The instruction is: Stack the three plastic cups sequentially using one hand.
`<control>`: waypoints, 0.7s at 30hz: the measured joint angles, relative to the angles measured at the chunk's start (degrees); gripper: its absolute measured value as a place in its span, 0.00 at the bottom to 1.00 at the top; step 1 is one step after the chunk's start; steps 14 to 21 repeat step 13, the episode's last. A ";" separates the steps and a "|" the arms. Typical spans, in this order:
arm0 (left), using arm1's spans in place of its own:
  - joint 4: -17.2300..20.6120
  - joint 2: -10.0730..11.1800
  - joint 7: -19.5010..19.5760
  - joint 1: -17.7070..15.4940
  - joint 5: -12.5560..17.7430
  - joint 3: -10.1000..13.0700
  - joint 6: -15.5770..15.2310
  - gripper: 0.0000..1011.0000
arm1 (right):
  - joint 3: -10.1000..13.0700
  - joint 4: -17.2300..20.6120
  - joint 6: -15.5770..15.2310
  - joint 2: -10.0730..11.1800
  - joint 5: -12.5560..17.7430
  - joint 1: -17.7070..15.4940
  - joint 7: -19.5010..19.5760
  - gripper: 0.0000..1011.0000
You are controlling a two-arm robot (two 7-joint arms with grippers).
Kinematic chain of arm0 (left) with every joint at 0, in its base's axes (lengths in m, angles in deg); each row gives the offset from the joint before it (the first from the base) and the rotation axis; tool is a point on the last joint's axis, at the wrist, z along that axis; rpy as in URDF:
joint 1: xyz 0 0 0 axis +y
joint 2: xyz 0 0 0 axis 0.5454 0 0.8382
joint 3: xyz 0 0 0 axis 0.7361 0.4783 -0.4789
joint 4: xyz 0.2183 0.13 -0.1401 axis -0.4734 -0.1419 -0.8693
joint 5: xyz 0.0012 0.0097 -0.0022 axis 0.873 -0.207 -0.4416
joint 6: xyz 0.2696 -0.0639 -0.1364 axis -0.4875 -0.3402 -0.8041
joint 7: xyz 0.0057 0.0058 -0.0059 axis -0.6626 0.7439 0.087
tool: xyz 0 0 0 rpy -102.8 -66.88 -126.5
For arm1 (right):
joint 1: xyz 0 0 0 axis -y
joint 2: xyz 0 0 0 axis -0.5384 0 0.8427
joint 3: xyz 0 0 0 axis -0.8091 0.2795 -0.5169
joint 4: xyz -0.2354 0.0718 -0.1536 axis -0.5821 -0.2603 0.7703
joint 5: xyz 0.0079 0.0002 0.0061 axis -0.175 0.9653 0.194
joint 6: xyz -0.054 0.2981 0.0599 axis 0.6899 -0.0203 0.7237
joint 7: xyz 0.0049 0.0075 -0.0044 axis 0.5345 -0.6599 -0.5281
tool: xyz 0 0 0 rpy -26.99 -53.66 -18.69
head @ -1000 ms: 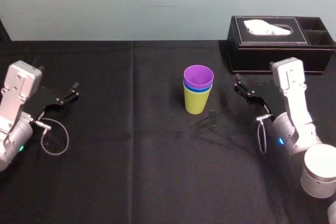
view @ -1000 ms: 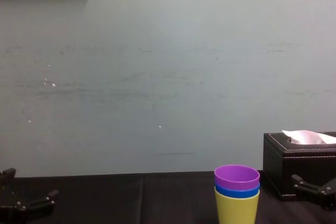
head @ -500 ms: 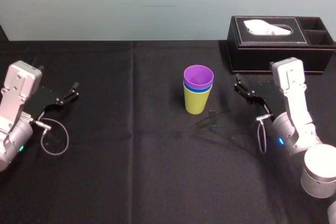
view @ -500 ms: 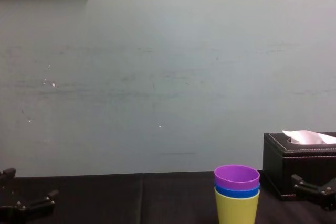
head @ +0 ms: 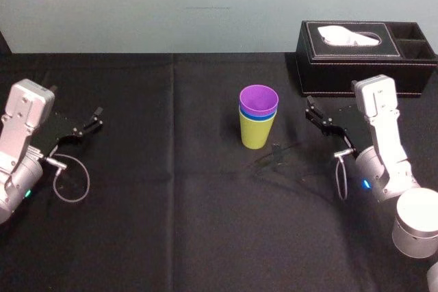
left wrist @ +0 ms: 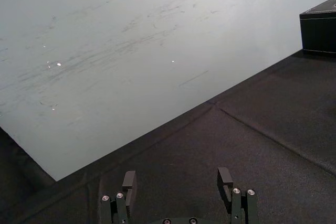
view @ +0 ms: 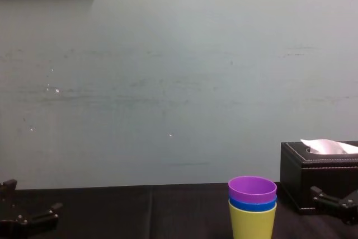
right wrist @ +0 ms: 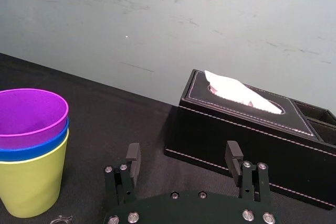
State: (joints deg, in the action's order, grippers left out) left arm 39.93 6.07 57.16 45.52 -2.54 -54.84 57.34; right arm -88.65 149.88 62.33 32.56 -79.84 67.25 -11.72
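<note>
The three plastic cups (head: 258, 124) stand nested upright in the middle of the tabletop (head: 205, 210), purple in blue in lime-yellow, just as they did a second ago. Nothing has shifted, so the stacking looks finished. The right tool (head: 312, 111) sits near the stack's right side, clear of it, released and empty, in front of the black tissue box (head: 356, 49). The left tool (head: 100, 117), also released, is parked far left.

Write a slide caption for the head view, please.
Three cups stand nested, purple in blue in lime-yellow, between the open left pincer and open right pincer.
</note>
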 joint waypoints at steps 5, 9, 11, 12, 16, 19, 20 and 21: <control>0.00 0.00 0.00 0.00 0.00 0.00 0.00 1.00 | 0.00 0.00 0.00 0.00 0.00 0.00 0.00 0.99; 0.00 0.00 0.00 0.00 0.00 0.00 0.00 1.00 | 0.00 0.00 0.00 0.00 0.00 0.00 0.00 0.99; 0.00 0.00 0.00 0.00 0.00 0.00 0.00 1.00 | 0.00 0.00 0.00 0.00 0.00 0.00 0.00 0.99; 0.00 0.00 0.00 0.00 0.00 0.00 0.00 1.00 | 0.00 0.00 0.00 0.00 0.00 0.00 0.00 0.99; 0.00 0.00 0.00 0.00 0.00 0.00 0.00 1.00 | 0.00 0.00 0.00 0.00 0.00 0.00 0.00 0.99; 0.00 0.00 0.00 0.00 0.00 0.00 0.00 1.00 | 0.00 0.00 0.00 0.00 0.00 0.00 0.00 0.99; 0.00 0.00 0.00 0.00 0.00 0.00 0.00 1.00 | 0.00 0.00 0.00 0.00 0.00 0.00 0.00 0.99; 0.00 0.00 0.00 0.00 0.00 0.00 0.00 1.00 | 0.00 0.00 0.00 0.00 0.00 0.00 0.00 0.99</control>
